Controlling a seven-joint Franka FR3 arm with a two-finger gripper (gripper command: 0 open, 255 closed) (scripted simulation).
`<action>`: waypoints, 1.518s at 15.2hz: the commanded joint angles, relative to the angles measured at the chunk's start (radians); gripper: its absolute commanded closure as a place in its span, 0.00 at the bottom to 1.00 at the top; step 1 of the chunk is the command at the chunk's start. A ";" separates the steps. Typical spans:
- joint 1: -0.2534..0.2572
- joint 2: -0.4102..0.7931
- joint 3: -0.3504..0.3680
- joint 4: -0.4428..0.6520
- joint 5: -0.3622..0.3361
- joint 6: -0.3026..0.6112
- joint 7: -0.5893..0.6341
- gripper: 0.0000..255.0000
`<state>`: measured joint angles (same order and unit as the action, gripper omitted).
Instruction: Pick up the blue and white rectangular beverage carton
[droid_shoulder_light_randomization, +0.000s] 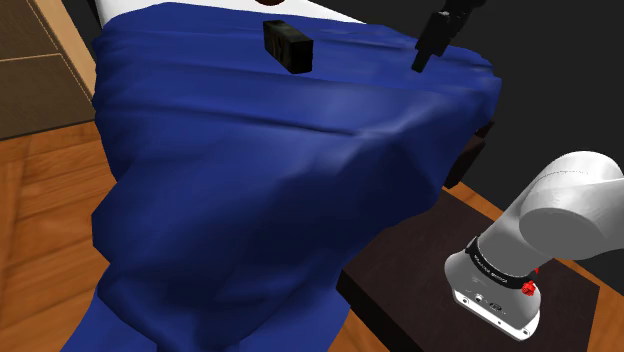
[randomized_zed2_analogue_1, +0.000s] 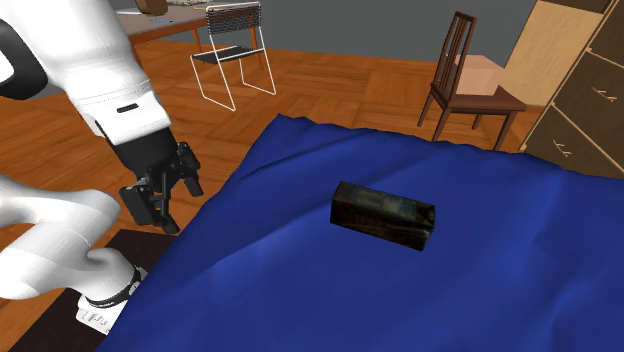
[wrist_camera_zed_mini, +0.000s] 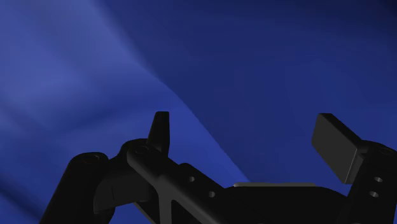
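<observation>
Pincer: the all-black two-finger pincer (wrist_camera_zed_mini: 248, 137) is released, its fingers (wrist_camera_zed_mini: 161, 130) standing wide apart with nothing but cloth between them.
Pincer place: it hangs in the air above the cloth's edge, pointing down; the wrist view looks along it onto blue folds.
Pincer in other views: it sits high at the shoulder view's right (droid_shoulder_light_randomization: 428, 48) and at the second exterior view's left (randomized_zed2_analogue_1: 178, 205).
Arm: the white jointed arm (randomized_zed2_analogue_1: 100, 70) rises from its base (droid_shoulder_light_randomization: 500, 290) and bends over toward the cloth.
Stand: a dark brown box (droid_shoulder_light_randomization: 420, 260) just beside the near edge of the cloth.
Carton: the dark, nearly black rectangular beverage carton (droid_shoulder_light_randomization: 287, 45) lies flat on its long side on the cloth.
Carton place: far on the cloth in the shoulder view, left of the pincer and well apart from it; near the middle of the cloth in the second exterior view (randomized_zed2_analogue_1: 384, 214), right of the pincer.
Cloth: a deep blue wrinkled cloth (droid_shoulder_light_randomization: 250, 200) drapes over the furniture beneath and falls toward the floor.
Floor: brown wooden boards (randomized_zed2_analogue_1: 330, 90).
Far furniture: a dark wooden chair (randomized_zed2_analogue_1: 470, 75), a white wire-frame chair (randomized_zed2_analogue_1: 235, 50) and a light wooden dresser (randomized_zed2_analogue_1: 580, 90).
</observation>
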<state>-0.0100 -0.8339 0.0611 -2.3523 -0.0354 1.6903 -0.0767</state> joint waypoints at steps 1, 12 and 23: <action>0.000 0.000 0.000 0.000 0.000 0.000 0.000 0.00; -0.033 0.500 0.112 0.427 0.025 -0.015 0.208 0.00; -0.004 1.071 0.171 1.112 -0.047 -0.222 0.409 0.00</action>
<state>-0.0215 0.1782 0.2296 -1.3196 -0.0742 1.4975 0.3138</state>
